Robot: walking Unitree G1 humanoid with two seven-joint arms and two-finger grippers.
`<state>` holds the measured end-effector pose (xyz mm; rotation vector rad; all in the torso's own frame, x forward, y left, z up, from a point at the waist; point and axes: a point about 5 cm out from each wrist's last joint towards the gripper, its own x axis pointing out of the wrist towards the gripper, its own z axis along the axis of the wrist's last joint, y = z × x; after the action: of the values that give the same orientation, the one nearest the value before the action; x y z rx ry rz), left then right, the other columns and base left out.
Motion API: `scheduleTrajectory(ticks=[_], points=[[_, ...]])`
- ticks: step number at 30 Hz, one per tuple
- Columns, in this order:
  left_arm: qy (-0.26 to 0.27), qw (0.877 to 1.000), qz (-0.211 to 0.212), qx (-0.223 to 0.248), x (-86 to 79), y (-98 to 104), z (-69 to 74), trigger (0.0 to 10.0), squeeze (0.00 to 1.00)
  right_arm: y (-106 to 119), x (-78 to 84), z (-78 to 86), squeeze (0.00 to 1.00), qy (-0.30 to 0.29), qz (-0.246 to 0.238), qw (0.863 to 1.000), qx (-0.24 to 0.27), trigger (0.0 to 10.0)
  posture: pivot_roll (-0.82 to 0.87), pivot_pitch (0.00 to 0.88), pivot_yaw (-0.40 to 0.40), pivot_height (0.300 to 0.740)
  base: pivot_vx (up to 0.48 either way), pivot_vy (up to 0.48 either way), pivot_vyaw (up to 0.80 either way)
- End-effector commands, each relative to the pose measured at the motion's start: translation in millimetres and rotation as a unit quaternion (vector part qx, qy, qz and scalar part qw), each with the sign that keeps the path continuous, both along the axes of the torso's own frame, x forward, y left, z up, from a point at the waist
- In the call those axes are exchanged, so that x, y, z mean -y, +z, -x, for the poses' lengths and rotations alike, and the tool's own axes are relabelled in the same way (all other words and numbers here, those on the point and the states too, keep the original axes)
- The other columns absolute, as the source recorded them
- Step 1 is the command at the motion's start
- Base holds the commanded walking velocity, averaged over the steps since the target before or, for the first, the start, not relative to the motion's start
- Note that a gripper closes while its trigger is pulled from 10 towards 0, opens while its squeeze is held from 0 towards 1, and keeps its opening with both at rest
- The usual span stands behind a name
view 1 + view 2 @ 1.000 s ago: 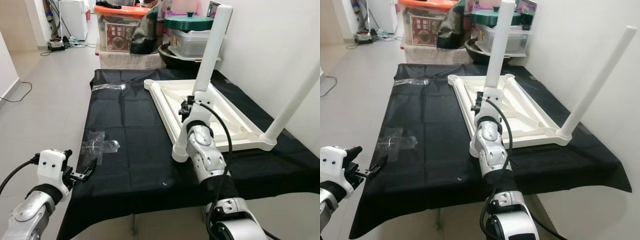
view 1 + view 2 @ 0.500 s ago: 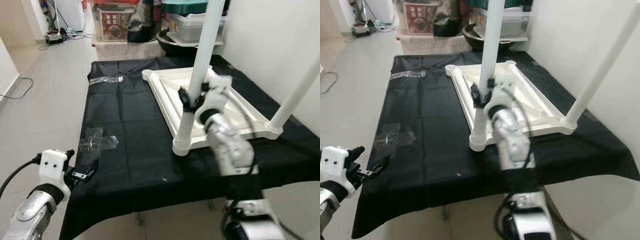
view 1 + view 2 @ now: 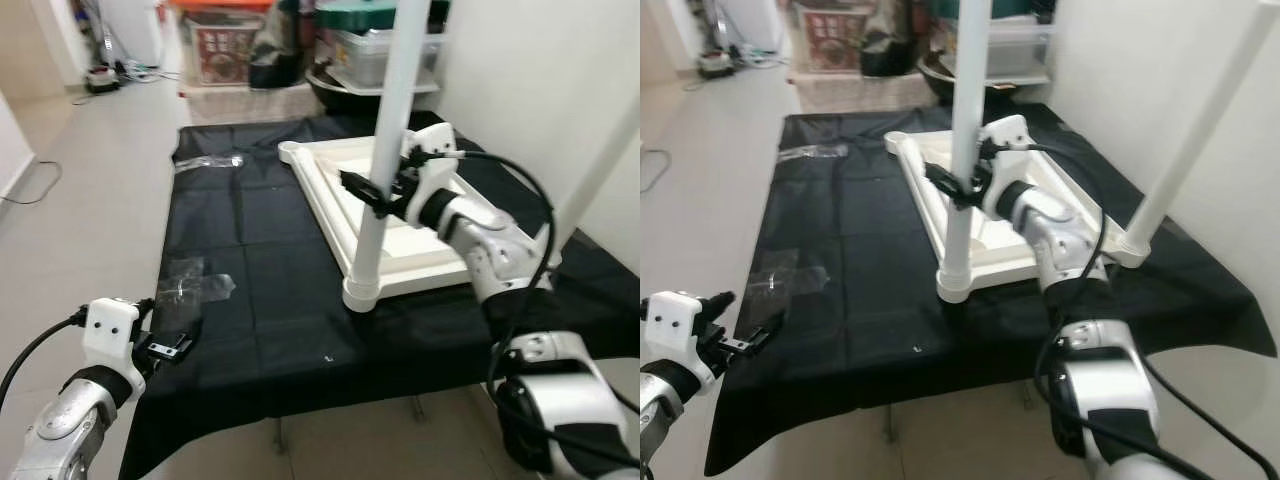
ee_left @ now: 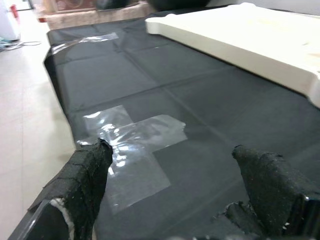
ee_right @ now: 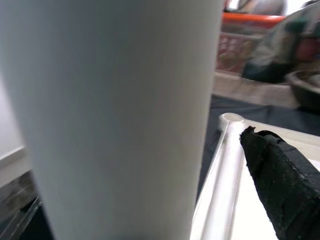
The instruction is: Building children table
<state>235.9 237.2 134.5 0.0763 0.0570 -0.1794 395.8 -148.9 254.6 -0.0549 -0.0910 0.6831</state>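
Upside down on the black-draped surface (image 3: 250, 330): flat cream plastic tabletop (image 3: 330, 200). Standing upright in its near corner socket: long white cylindrical leg (image 3: 385, 170), long axis vertical. Clasped round that leg below mid-height, reaching in from the robot's right side: right gripper (image 3: 375, 195), black fingers (image 5: 280, 180) pressed to the white shaft. Judged next: twisting or pressing down along the vertical axis to seat the leg. Hanging spread and empty off the near left edge, well apart from the leg: left gripper (image 4: 175, 190).
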Motion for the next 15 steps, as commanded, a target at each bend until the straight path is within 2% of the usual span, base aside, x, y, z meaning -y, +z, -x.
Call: scheduleTrajectory(ticks=[1, 2, 7, 8, 9, 10, 15], points=[[-0.003, 1.0, -0.008, -0.006, 0.2, -2.0, -0.1, 10.0, 0.0, -2.2, -1.5, -2.5, 0.0, 0.016, 0.018, 1.0, -0.001, 10.0, 0.08, 0.0, -0.069, 0.74, 0.0, 0.0, 0.0], [-0.003, 1.0, -0.008, -0.006, 0.8, -2.0, 0.5, 10.0, 0.0, -4.2, -6.3, -6.0, 0.0, 0.047, 0.033, 0.998, -0.015, 10.0, 0.1, 0.0, -0.082, 0.74, 0.0, 0.0, 0.0], [-0.003, 1.0, -0.009, -0.006, 1.4, -2.1, 1.1, 10.0, 0.0, -11.2, -8.3, -5.4, 0.0, 0.078, 0.052, 0.995, -0.034, 10.0, 0.11, 0.0, -0.085, 0.74, 0.0, 0.0, 0.0], [-0.003, 1.0, -0.009, -0.006, 1.3, -2.2, 1.5, 10.0, 0.0, -14.8, -8.1, -4.8, 0.0, 0.086, 0.059, 0.994, -0.04, 6.8, 0.11, 0.0, -0.085, 0.74, 0.0, 0.0, 0.0], [-0.003, 1.0, -0.009, -0.007, 1.2, -2.2, 1.8, 10.0, 0.0, -19.7, -6.9, -4.1, 0.0, 0.099, 0.067, 0.992, -0.049, 2.5, 0.11, 0.0, -0.086, 0.74, 0.0, 0.0, 0.0], [-0.004, 1.0, -0.008, -0.007, 1.1, -2.2, 2.2, 10.0, 0.0, -23.1, -5.6, -3.6, 0.0, 0.107, 0.069, 0.99, -0.054, 0.0, 0.11, 0.0, -0.088, 0.74, 0.0, 0.0, 0.0], [-0.005, 1.0, -0.008, -0.007, 1.1, -2.2, 3.1, 10.0, 0.0, -29.1, -0.9, -4.4, 0.0, 0.099, 0.055, 0.991, -0.068, 0.0, 0.12, 0.0, -0.09, 0.74, 0.0, 0.0, 0.0]])
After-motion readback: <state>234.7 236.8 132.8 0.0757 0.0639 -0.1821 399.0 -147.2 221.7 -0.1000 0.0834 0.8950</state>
